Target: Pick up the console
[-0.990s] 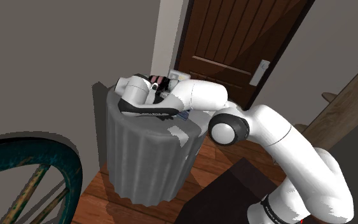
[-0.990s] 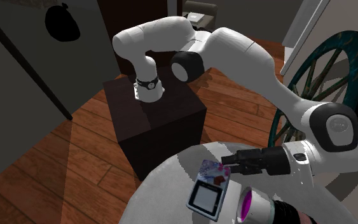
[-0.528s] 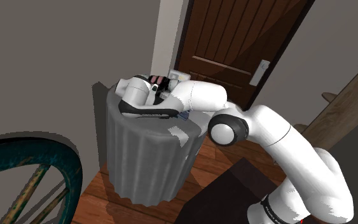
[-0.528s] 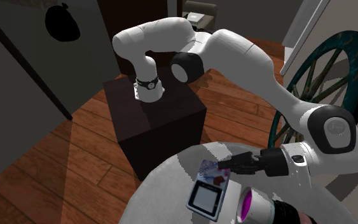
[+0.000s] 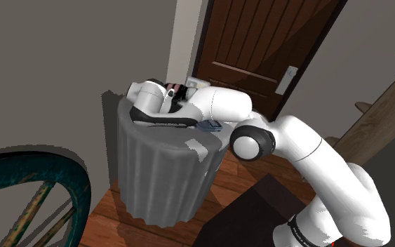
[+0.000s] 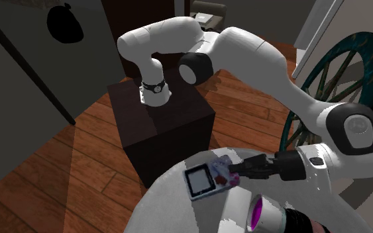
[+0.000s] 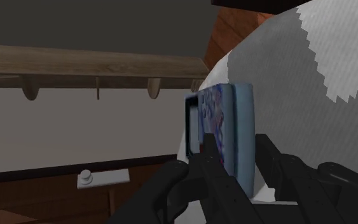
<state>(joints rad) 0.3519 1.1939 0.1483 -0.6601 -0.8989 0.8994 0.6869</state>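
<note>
Found the gripper (image 6: pixel 236 173) clenched on the console (image 6: pixel 205 180), with one black finger pressed to each broad face (wrist view: gripper (image 7: pixel 233 156), console (image 7: pixel 220 130) standing on edge between the fingers). Located the console just above the round grey-and-white table (image 6: pixel 171 208), toward the near side of the top by the dark stand (image 6: pixel 165 126), tilted with its screen turned to the second exterior view's upper left. Cannot tell whether its lower edge is fully clear of the cloth.

Judged the grip reasoned: taken at the patterned end away from the screen and across the thin dimension, so as to fit the narrow jaw opening and leave the long body free. Judged the low, near-level forearm a consequence of reaching across the table top from the stand. Noted a purple-mouthed cup (image 6: pixel 264 215) just beside the wrist, untouched.

Compared with half a second ago: recorded the console then lying flat, screen up, nearer the second exterior view's lower edge; now raised, tipped and carried toward that view's upper left. Recorded the cup, stand and teal wheel (image 6: pixel 330 73) unmoved.
</note>
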